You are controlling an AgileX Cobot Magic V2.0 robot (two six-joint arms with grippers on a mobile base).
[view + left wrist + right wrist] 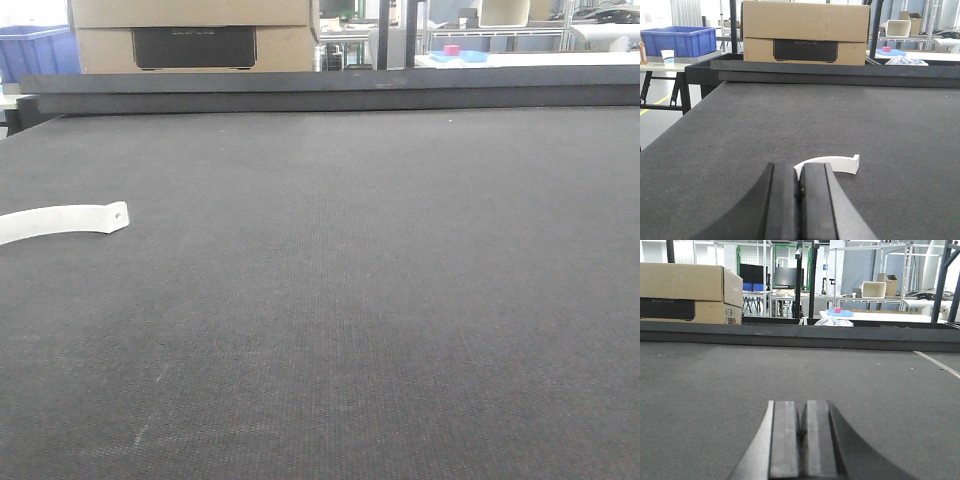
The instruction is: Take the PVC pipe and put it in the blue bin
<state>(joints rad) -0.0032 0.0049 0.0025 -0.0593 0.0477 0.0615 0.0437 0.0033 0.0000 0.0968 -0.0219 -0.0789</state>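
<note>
Dark gray felt-topped table (380,300) w/ one curved white PVC piece (60,218) flat on left side.

Dark grey, fabric-like tabletop (380,300), ending at a raised black rail (330,95) along the far edge. Behind the rail, a large cardboard box (805,22) with a black panel (805,50) on its front. Off to the left, a white cup (667,55) on a side table (695,59). Farther back on the right, a small pink block (452,50) with a flat blue tray (472,57), a crumpled clear bag (907,60), a cream crate (872,289) and dark screens (752,272). Near the tabletop's right edge, a pale strip (937,364).
</note>
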